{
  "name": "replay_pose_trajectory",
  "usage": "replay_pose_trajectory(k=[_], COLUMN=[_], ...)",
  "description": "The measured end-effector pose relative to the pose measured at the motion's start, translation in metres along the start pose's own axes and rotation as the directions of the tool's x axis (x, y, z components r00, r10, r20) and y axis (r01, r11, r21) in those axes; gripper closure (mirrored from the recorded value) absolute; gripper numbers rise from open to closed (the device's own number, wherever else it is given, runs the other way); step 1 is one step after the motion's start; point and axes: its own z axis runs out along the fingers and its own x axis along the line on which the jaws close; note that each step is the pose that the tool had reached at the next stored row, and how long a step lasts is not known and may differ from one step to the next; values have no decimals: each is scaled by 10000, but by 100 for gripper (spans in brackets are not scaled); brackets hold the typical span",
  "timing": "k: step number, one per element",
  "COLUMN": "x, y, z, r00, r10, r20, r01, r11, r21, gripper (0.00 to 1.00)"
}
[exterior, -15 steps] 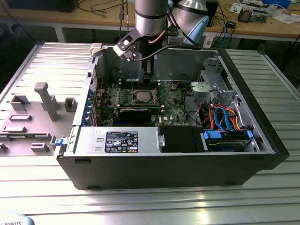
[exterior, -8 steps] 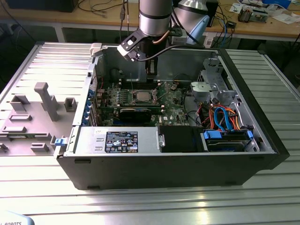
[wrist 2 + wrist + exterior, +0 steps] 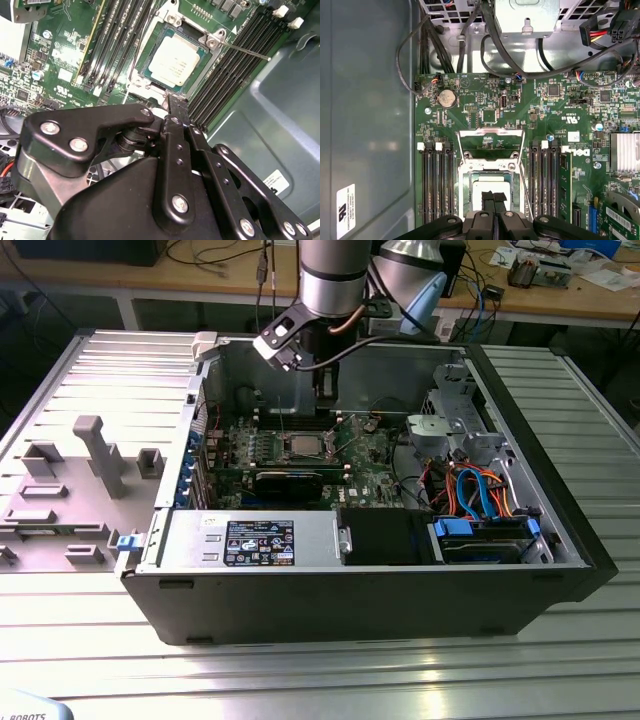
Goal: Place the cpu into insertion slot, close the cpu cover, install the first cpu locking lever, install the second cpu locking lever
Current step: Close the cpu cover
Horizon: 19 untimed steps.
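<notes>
Small square silver-topped cpu (image 3: 175, 61) lies seated in the metal-rimmed square insertion slot (image 3: 142, 75) on a green motherboard (image 3: 545, 110). The black gripper (image 3: 494, 197), fingers (image 3: 488, 201) closed together and holding nothing, hangs off to one side of it. An off-centre push could skew the chip, bending socket pins.

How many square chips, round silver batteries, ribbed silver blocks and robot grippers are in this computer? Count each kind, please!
cpu: 1
round silver battery: 1
ribbed silver block: 1
gripper: 1
Total: 4
</notes>
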Motion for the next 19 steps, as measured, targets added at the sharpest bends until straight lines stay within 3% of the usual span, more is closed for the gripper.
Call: replay_pose_trajectory(k=[15,19], x=[1,1], y=[17,18], z=[-1,-33], r00=[10000,10000], r10=[0,-1], r20=[3,11], r01=[0,1], r11=[10000,10000], r21=[-1,0], gripper=[89,89])
